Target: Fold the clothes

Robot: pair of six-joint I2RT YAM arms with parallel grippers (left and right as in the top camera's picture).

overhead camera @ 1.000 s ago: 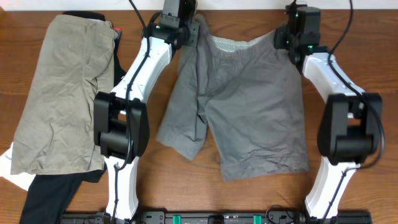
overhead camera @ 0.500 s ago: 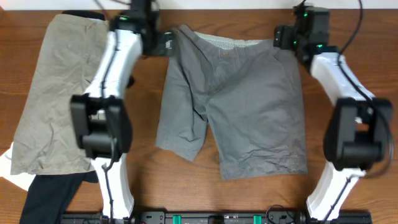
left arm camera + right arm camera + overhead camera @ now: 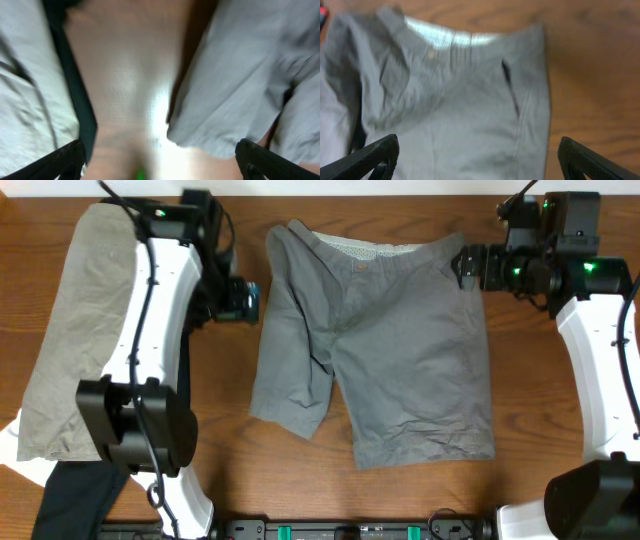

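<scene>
Both arms have been drawn outward from the waistband. The left end effector (image 3: 240,300) and the right end effector (image 3: 469,266) are held spread, with nothing pinched. The shorts (image 3: 390,350) are laid flat mid-tabletop (image 3: 522,385), waistband farthest from the arm bases, beside a beige garment (image 3: 80,330).

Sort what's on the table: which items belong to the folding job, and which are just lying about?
Job:
- mid-grey woven cotton shorts, spread out at centre

Lying about:
- paler khaki-beige fabric garment, at left
- black fabric garment, at its lower edge
- white cloth, at the left edge
</scene>
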